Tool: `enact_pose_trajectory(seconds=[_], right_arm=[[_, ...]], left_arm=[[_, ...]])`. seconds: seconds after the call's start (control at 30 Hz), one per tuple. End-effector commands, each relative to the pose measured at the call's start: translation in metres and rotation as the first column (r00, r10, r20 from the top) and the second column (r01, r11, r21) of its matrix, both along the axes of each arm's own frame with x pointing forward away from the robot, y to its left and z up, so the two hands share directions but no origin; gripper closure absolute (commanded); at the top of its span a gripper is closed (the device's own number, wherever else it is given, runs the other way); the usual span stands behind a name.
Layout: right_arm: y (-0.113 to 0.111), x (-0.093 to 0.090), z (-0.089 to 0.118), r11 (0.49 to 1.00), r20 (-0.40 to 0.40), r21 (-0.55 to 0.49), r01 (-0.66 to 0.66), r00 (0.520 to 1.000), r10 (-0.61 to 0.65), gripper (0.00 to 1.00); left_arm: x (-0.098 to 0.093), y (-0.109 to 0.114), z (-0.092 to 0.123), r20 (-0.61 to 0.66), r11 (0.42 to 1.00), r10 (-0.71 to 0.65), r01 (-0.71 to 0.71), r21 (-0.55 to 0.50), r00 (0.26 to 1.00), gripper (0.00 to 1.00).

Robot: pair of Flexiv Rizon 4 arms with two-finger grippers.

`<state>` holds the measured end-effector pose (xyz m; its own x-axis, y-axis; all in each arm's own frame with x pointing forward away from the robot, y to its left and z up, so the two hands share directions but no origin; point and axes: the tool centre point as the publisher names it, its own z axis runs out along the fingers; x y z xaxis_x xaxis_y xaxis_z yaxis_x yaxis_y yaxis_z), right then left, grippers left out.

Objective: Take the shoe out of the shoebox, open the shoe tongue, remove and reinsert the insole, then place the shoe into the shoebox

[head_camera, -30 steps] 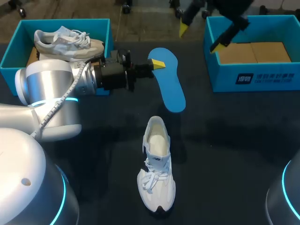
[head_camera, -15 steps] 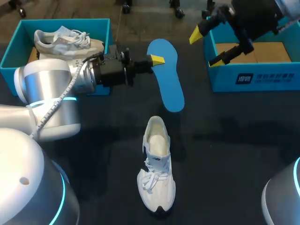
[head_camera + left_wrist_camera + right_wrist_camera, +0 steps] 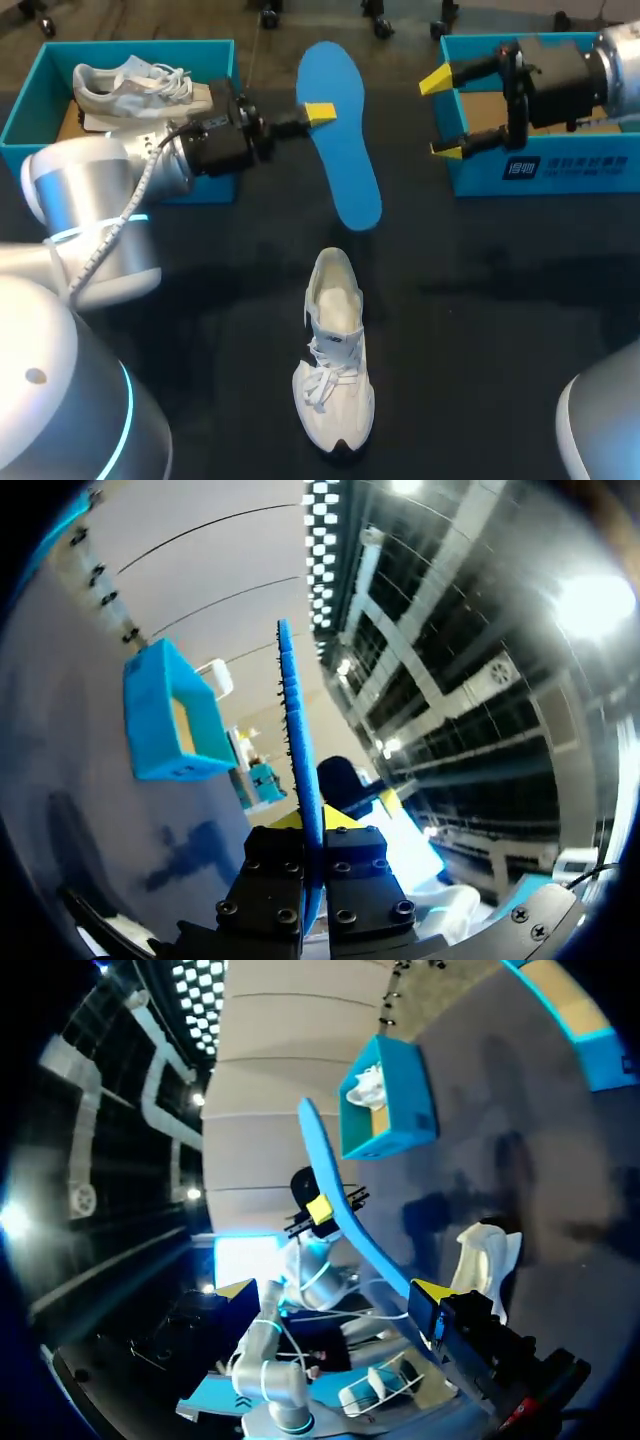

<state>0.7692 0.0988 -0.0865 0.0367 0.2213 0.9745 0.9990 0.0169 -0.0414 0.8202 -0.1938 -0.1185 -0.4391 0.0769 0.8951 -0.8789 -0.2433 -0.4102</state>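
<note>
A blue insole hangs above the table's far middle, pinched toward its forefoot end by my left gripper, which is shut on it. In the left wrist view the insole stands edge-on between the fingers of that gripper. A white shoe lies on the dark table with its tongue open and its toe toward the near edge. My right gripper is open, its yellow tips pointing left at the insole from in front of the right shoebox. The right wrist view shows the insole ahead of the open right gripper.
A second white shoe lies in the blue shoebox at the far left. The right shoebox holds only brown cardboard. The table around the shoe is dark.
My left gripper has raised the insole and carried it farther back. My right gripper has swung down from the far side and turned its open fingers toward the insole.
</note>
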Motion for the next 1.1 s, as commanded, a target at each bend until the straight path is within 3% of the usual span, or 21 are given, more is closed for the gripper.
enact_pose_trajectory(seconds=[0.03,0.17,0.27,0.33,0.7,0.83,0.87,0.93,0.97,1.03,1.1], right_arm=[[0.003,0.003,-0.007,0.983,-0.009,0.181,0.007,1.0,-0.006,0.0],[0.004,0.005,-0.008,0.977,-0.006,0.215,0.003,1.0,-0.002,0.0],[0.003,0.006,-0.01,0.969,0.001,0.246,0.007,1.0,-0.007,0.0],[0.003,0.006,-0.01,0.969,0.001,0.246,0.007,1.0,-0.007,0.0],[0.003,0.006,-0.01,0.969,0.001,0.246,0.007,1.0,-0.007,0.0],[0.003,0.006,-0.01,0.969,0.001,0.246,0.007,1.0,-0.007,0.0],[0.003,0.006,-0.01,0.969,0.001,0.246,0.007,1.0,-0.007,0.0],[0.003,0.006,-0.01,0.969,0.001,0.246,0.007,1.0,-0.007,0.0],[0.003,0.006,-0.01,0.969,0.001,0.246,0.007,1.0,-0.007,0.0],[0.003,0.006,-0.01,0.969,0.001,0.246,0.007,1.0,-0.007,0.0],[0.003,0.006,-0.01,0.969,0.001,0.246,0.007,1.0,-0.007,0.0]], left_arm=[[0.004,0.008,0.003,0.337,1.0,-0.014,0.02,-0.016,0.941,1.0],[0.007,0.009,0.009,0.486,0.999,-0.041,0.038,0.016,0.873,1.0],[0.01,0.013,0.01,0.643,0.996,-0.084,0.047,0.074,0.761,1.0],[0.015,0.016,0.008,0.825,0.997,-0.059,-0.001,0.073,0.562,1.0],[0.015,0.016,0.008,0.825,0.997,-0.059,-0.001,0.073,0.562,1.0],[0.003,0.012,-0.008,0.944,0.996,-0.068,-0.032,0.083,0.323,1.0],[0.002,0.014,-0.01,0.946,0.996,-0.078,-0.021,0.089,0.314,1.0],[0.001,0.017,-0.014,0.99,0.996,-0.056,-0.06,0.064,0.128,1.0],[0.001,0.017,-0.014,0.994,0.996,-0.051,-0.064,0.057,0.092,1.0],[-0.001,0.024,-0.015,1.0,0.999,-0.013,0.049,0.015,-0.026,1.0],[-0.001,0.024,-0.015,1.0,0.999,-0.013,0.049,0.015,-0.026,1.0]])
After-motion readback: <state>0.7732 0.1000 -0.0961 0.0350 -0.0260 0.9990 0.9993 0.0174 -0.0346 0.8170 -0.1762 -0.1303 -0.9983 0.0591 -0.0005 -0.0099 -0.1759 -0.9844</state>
